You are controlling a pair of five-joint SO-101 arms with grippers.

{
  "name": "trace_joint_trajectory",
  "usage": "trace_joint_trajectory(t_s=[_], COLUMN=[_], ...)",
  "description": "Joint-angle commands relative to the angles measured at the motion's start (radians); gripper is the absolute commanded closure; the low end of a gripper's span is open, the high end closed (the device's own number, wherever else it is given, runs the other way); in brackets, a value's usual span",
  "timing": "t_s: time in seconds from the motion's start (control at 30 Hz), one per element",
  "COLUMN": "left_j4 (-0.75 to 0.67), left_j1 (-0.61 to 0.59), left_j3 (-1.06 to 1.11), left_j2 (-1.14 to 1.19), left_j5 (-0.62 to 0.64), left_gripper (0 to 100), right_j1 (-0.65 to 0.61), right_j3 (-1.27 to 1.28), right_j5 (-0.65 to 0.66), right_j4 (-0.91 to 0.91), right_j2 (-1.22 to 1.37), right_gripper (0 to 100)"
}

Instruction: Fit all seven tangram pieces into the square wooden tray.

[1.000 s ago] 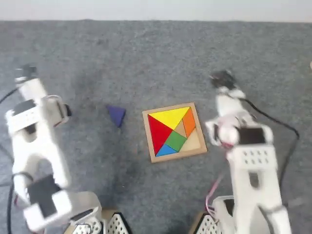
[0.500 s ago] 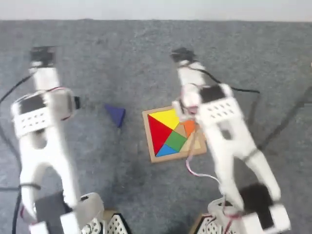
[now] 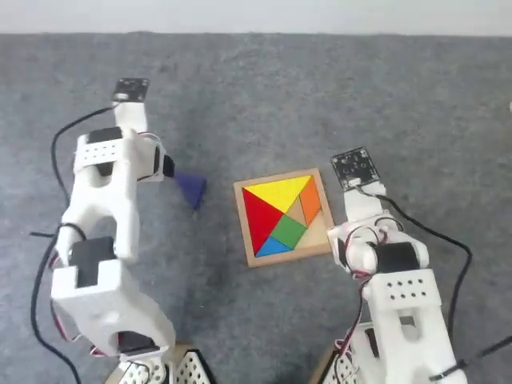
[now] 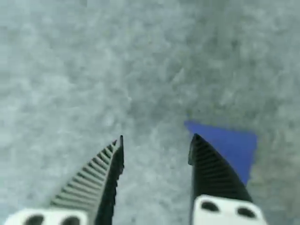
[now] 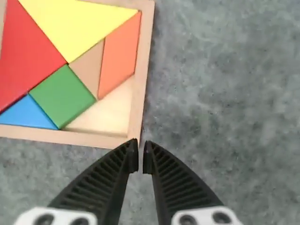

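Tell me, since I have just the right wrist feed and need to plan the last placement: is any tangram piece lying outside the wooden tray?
Observer: Yes, one. A dark blue triangle lies on the grey carpet, apart from the wooden tray, on the side toward the left arm.
Operator: Does the left gripper have hold of it?
Observer: No. The left gripper is open over the carpet. One of its fingers overlaps the triangle's edge in the left wrist view, and most of the triangle sits outside the gap.
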Motion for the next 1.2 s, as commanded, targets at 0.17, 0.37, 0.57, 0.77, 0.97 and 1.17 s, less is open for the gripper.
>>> trace_joint_trajectory(t_s=[0.17,0.37,0.57,0.77,0.97,1.17], left_j4=[0.003,0.046,0.167,0.391,0.463,0.405], left_j1=[0.104,0.120,0.121,0.138,0.253,0.203], left_j3=[-0.104,-0.125,-0.125,-0.117,-0.025,0.084], left_j2=[0.021,0.118,0.173,0.069,-0.160,-0.485], left_j5=[0.069,0.087,0.087,0.086,0.118,0.114], left_gripper=[78,82,83,83,86,86], right_j1=[0.015,0.016,0.016,0.016,0.016,0.012], right_j3=[0.035,0.049,0.058,0.058,0.058,0.060], right_j5=[-0.035,-0.041,-0.041,-0.041,-0.041,-0.040], right_j4=[0.004,-0.015,-0.031,-0.033,-0.033,-0.033], right_j2=[-0.051,-0.051,-0.053,-0.053,-0.053,-0.045], right_gripper=[96.4,96.4,96.4,96.4,96.4,96.4])
